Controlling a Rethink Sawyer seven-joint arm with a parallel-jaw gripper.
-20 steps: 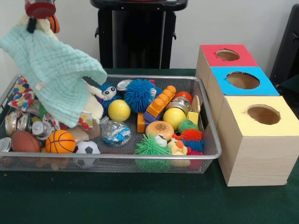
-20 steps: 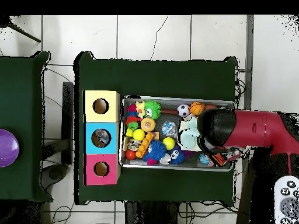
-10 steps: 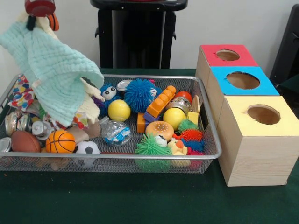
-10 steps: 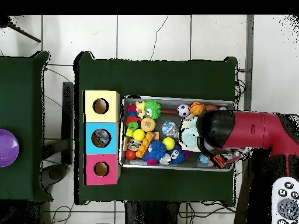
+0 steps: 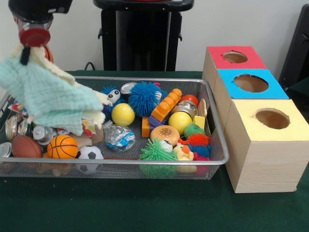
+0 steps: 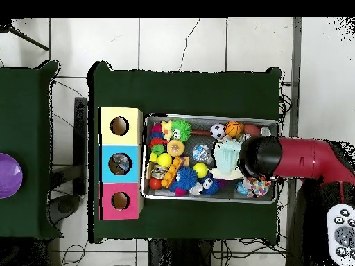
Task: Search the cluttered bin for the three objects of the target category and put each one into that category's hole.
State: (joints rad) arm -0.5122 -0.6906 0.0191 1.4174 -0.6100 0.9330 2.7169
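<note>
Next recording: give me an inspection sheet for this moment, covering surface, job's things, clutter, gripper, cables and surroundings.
Surface: green table cover under the bin and boxes.
Job's things: wire bin full of toys; red box, blue box and yellow box, each with a round hole on top.
Clutter: basketball, soccer ball, yellow ball, spiky blue ball.
Gripper: gripper holds a pale green cloth lifted over the bin's end.
Cables: cables on the floor tiles.
Surroundings: purple bowl on a side table.

You get a close front view across the counter and a high straight-down overhead view, both sharing the mesh bin and boxes.
</note>
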